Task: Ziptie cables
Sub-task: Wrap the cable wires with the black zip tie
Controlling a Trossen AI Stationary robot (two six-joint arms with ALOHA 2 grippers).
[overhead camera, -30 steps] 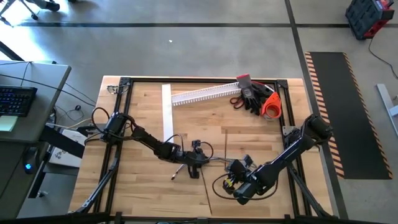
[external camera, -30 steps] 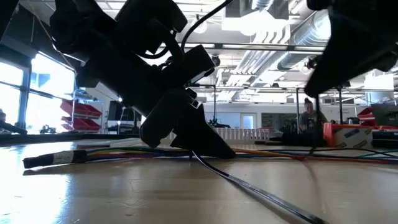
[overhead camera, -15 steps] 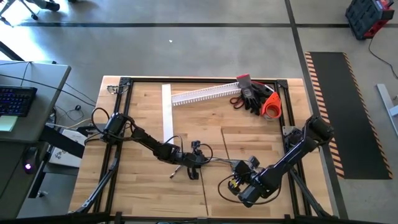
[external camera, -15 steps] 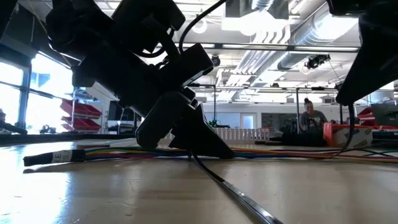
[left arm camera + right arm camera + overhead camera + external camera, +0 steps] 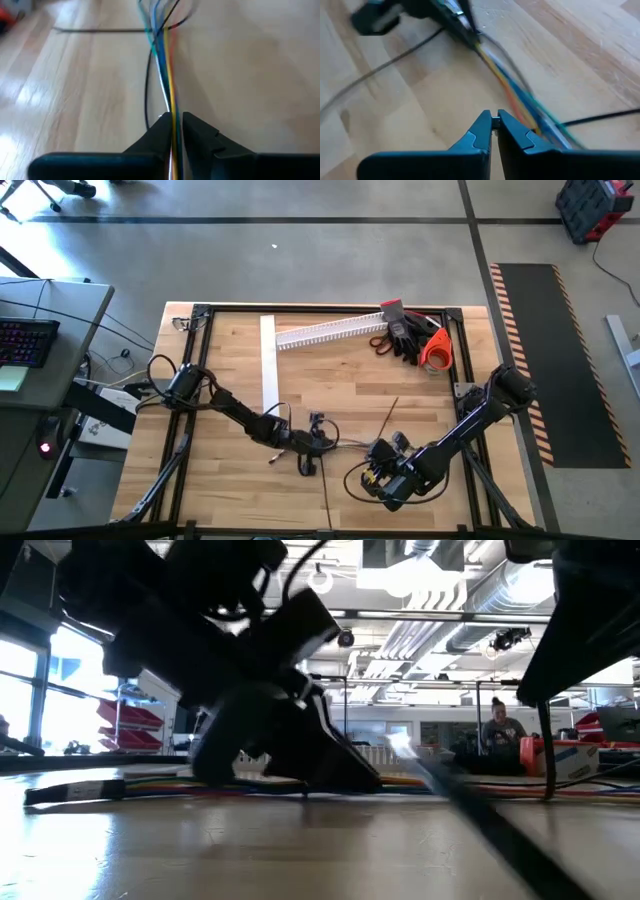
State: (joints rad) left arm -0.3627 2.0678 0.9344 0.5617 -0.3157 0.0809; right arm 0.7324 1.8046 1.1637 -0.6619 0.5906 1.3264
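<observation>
The left gripper [image 5: 173,131] is pinched on the cables [image 5: 165,75], whose coloured strands run out between its fingers toward the bench's [image 5: 230,500] near right part. In the high view this gripper [image 5: 310,442] sits low near the middle of the near edge. The right gripper [image 5: 494,121], fingers pressed together on something thin I cannot make out, hangs just beside the cables [image 5: 520,100] toward the near right corner. One ziptie [image 5: 386,415] lies slanted on the bench nearer its middle than the right gripper [image 5: 372,476].
</observation>
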